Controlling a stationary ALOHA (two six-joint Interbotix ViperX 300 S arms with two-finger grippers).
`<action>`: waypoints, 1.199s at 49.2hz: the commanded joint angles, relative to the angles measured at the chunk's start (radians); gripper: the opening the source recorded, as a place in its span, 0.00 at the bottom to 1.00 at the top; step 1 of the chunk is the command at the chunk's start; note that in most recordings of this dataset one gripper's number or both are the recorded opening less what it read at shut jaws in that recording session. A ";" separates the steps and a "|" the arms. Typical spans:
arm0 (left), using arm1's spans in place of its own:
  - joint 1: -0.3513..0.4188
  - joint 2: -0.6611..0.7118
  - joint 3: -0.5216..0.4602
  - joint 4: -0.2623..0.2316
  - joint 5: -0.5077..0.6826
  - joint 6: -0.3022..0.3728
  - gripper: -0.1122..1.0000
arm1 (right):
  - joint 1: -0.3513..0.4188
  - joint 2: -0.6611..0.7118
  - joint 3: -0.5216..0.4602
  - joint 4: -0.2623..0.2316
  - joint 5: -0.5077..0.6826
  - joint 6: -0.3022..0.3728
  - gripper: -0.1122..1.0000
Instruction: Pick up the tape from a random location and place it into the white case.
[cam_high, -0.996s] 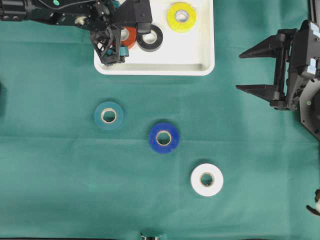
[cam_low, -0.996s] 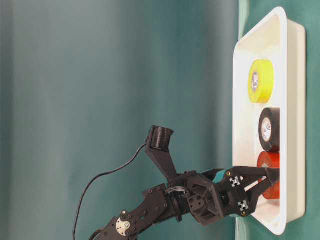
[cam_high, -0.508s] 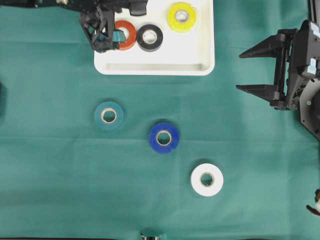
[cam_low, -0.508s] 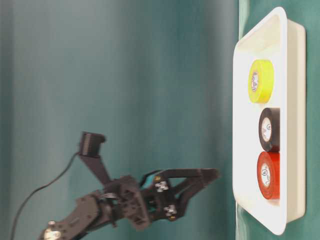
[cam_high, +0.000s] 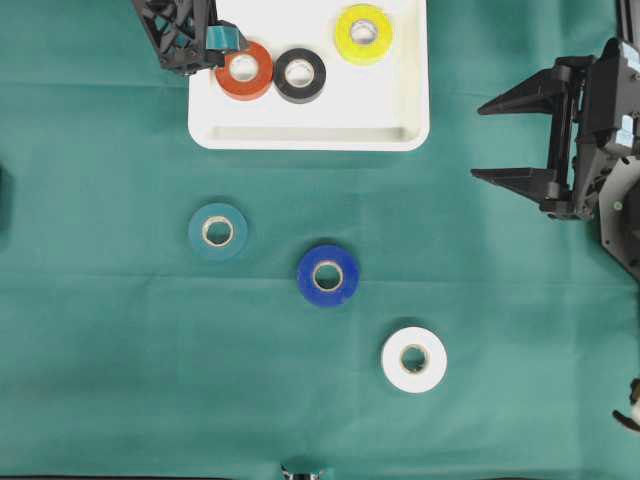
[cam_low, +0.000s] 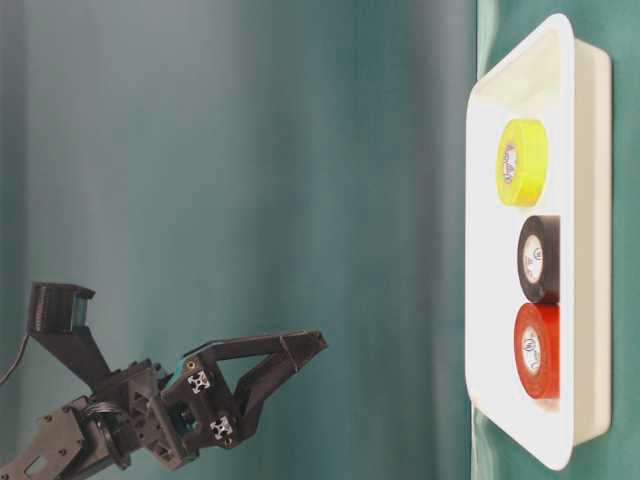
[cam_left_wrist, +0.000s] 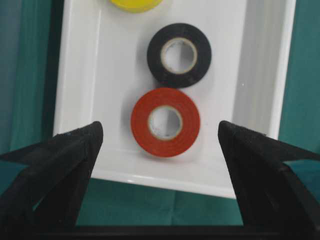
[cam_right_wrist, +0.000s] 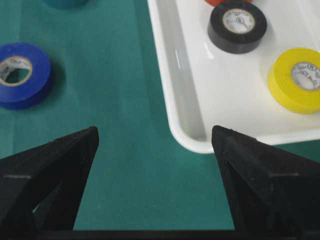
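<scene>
The white case (cam_high: 310, 135) at the top centre holds a red tape (cam_high: 245, 70), a black tape (cam_high: 300, 75) and a yellow tape (cam_high: 363, 33), all lying flat. On the green cloth lie a teal tape (cam_high: 218, 231), a blue tape (cam_high: 328, 275) and a white tape (cam_high: 414, 359). My left gripper (cam_high: 195, 40) hangs open and empty over the case's left part, well above the table (cam_low: 285, 375). Its wrist view looks down on the red tape (cam_left_wrist: 165, 122). Open and empty, my right gripper (cam_high: 478, 142) waits right of the case.
A green cloth (cam_high: 120, 330) covers the whole table. The case's front right corner (cam_right_wrist: 200, 142) shows between the right fingers, with the blue tape (cam_right_wrist: 22, 75) off to their left. A small dark object (cam_high: 2, 200) sits at the left edge.
My left gripper has drawn back from the red tape, rising straight up out of the case. The red tape stays lying in the case. The right arm has not moved.
</scene>
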 joint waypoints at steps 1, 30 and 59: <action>-0.003 -0.028 -0.017 0.002 -0.002 -0.002 0.98 | -0.002 0.003 -0.029 -0.002 -0.005 0.000 0.88; -0.250 -0.092 0.064 -0.002 -0.049 -0.061 0.98 | -0.002 0.003 -0.037 -0.002 0.002 0.000 0.88; -0.308 -0.153 0.117 -0.002 -0.087 -0.097 0.98 | 0.000 0.003 -0.043 -0.002 0.003 -0.002 0.88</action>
